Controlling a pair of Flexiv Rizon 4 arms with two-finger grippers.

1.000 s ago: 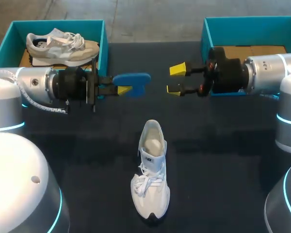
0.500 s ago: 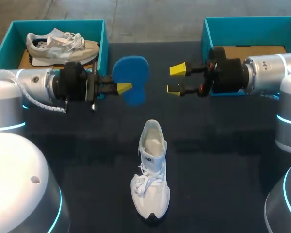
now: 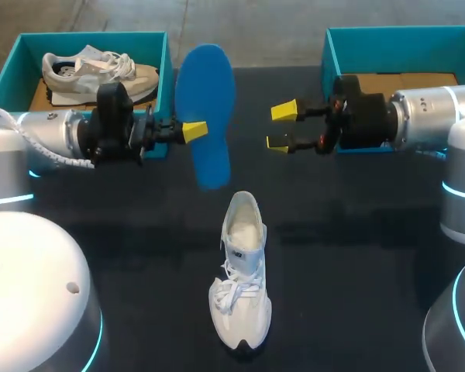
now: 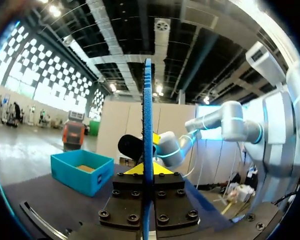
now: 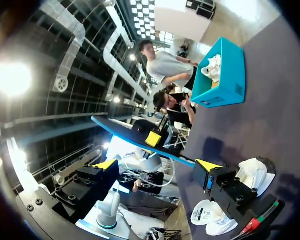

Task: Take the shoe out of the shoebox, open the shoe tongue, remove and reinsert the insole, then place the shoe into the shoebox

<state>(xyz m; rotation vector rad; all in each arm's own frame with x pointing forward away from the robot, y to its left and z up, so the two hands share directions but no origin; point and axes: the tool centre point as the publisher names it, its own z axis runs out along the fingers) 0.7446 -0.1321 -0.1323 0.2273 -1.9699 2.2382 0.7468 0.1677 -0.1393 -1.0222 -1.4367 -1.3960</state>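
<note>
The left gripper (image 3: 192, 132) is closed tight on a flat blue foam insole (image 3: 205, 101), its yellow-tipped fingers pinching the insole's edge at about mid-length, one on each face. The insole hangs in the air above the black table (image 3: 356, 256) with its broad face turned toward the head camera. One rounded end points to the far side, and the other points down toward the heel of a white lace-up sneaker (image 3: 240, 287). In the left wrist view the insole (image 4: 148, 115) shows edge-on (no more than a thin blue line), rising straight up from between the fingers.

The white lace-up sneaker stands on its sole near the middle of the table, toe toward the near edge and heel opening toward the far side, apart from both grippers.

The right gripper (image 3: 281, 127) is spread wide and has hold of nothing. It hangs just in front of a teal cardboard shoebox (image 3: 333, 46) at the far right, whose brown floor shows, and it faces the insole across a gap. In the right wrist view the insole (image 5: 135, 140) lies ahead of the spread fingers, with the sneaker (image 5: 252, 175) under them.

A second teal shoebox (image 3: 164, 70) at the far left holds a beige and white sneaker (image 3: 101, 74).
</note>
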